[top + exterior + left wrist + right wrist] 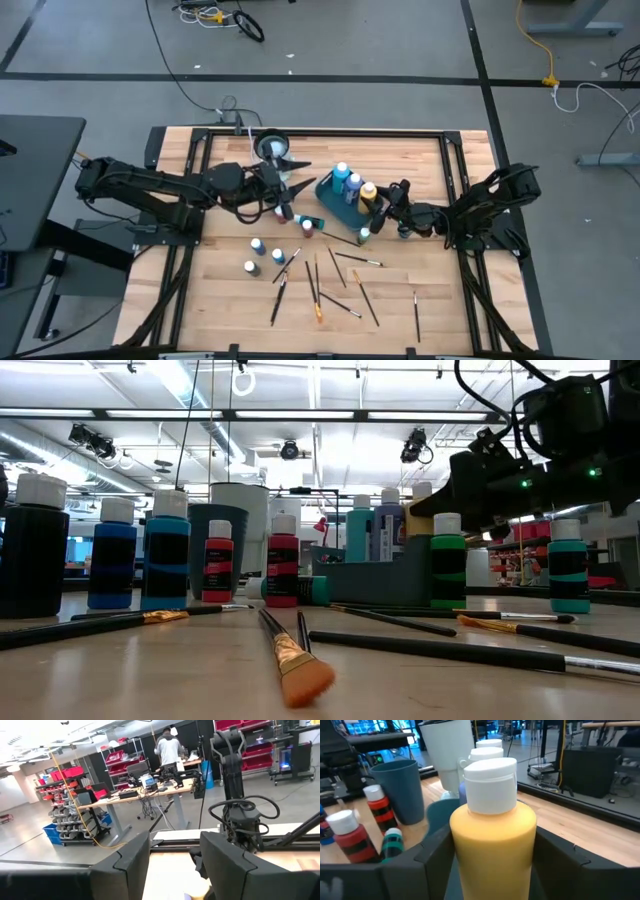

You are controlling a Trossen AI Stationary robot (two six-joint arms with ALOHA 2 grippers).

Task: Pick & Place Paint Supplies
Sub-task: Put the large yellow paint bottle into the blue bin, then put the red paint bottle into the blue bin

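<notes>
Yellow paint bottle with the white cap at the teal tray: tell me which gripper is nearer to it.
Right. The right gripper is part open around the yellow paint bottle at the teal tray; the left gripper is farther off, near the dark blue cup.

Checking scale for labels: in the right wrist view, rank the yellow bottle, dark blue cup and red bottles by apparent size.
1. Yellow bottle, between the right claw's fingers, looks largest because nearest.
2. Dark blue cup.
3. Two red bottles look alike; unranked.

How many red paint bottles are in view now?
2 red bottles, upright on the table, in the low view: one before the dark blue cup, one between cup and teal tray. Others may be hidden.
</notes>
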